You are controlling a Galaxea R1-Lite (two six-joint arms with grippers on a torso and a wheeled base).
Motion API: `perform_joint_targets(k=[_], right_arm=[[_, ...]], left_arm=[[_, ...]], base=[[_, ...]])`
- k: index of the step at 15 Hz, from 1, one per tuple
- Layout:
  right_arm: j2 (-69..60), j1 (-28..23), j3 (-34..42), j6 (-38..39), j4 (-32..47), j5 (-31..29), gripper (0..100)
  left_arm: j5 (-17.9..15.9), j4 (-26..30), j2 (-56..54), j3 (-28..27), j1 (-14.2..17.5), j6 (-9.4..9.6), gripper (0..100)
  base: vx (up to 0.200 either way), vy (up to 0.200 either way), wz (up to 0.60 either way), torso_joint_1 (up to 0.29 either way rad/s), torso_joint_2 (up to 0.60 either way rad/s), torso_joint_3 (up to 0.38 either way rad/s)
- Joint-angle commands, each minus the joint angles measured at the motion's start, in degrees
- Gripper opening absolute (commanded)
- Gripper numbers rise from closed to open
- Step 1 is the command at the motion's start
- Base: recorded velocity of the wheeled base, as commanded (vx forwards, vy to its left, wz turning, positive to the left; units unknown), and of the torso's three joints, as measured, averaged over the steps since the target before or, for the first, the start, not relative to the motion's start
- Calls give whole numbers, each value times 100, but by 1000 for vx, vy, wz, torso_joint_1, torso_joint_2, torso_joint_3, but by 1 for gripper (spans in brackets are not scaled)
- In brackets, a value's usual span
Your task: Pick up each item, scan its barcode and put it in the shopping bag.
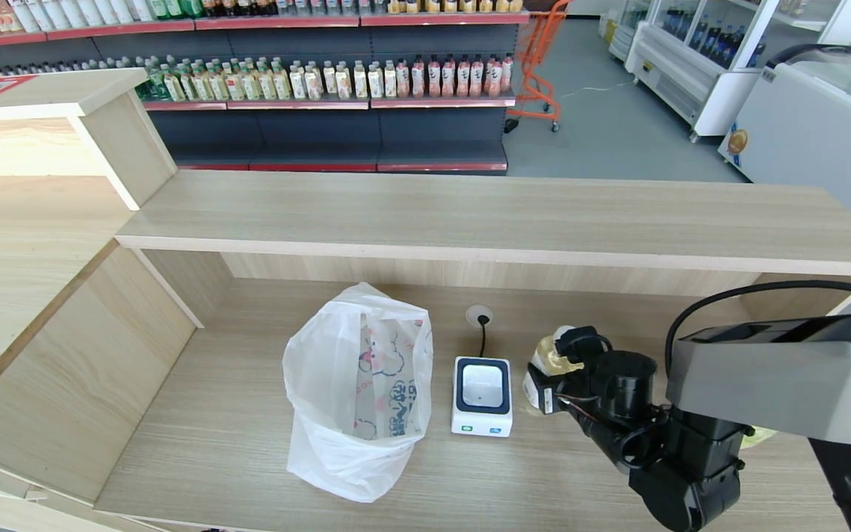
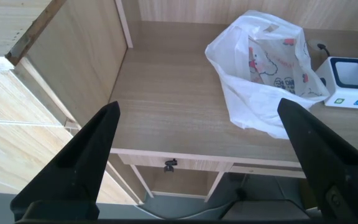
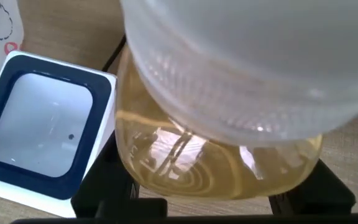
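Supermarket checkout worktop [image 1: 211, 443] holds a white bag [image 1: 329, 414] with a printed design, while the right pincer [image 1: 560, 367] grips a bottle [image 1: 549, 360] just beside the scanner [image 1: 482, 395], apparently still to be bagged; the left pincer [image 2: 197, 109] hangs spread wide.

The light wood-grain counter [image 1: 211, 443] was a sunken surface, walled along its left edge and topped by a raised ledge along its far edge. A white plastic shopping bag [image 1: 337, 414] stood open near its middle. Just beside it sat a white box-shaped barcode scanner [image 1: 482, 395], window up. A black cable [image 1: 482, 336] ran from the scanner to a round white grommet [image 1: 479, 316] near the far edge.
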Motion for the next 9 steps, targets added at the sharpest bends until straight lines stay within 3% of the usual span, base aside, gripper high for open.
perform_joint_targets(k=[1, 2, 3, 4, 6, 7, 8, 9], right_arm=[[-497, -77, 164, 73, 56, 9, 0], [-813, -139, 270, 196, 240, 27, 0], [-1807, -306, 454, 627, 1014, 458, 0], [-2641, -464, 463, 987, 1752, 1275, 0], [-4215, -1097, 490, 1251, 3290, 3455, 0], [-4514, -1334, 481, 1251, 3686, 4061, 0], [-4962, -1773, 481, 1224, 4424, 5230, 0], [-5173, -2028, 498, 1242, 4661, 6179, 0]], left_arm=[[1, 0, -2, 0, 1, 0, 100], [1, 0, -2, -9, 1, 0, 100], [1, 0, 6, 0, 1, 0, 100], [1, 0, -2, 0, 1, 0, 100], [1, 0, -2, 0, 1, 0, 100], [1, 0, -2, 0, 1, 0, 100], [1, 0, -2, 0, 1, 0, 100], [1, 0, -2, 0, 1, 0, 100]], base=[[0, 0, 0, 0, 0, 0], [0, 0, 0, 0, 0, 0], [0, 0, 0, 0, 0, 0], [0, 0, 0, 0, 0, 0], [0, 0, 0, 0, 0, 0], [0, 0, 0, 0, 0, 0], [0, 0, 0, 0, 0, 0], [0, 0, 0, 0, 0, 0]])
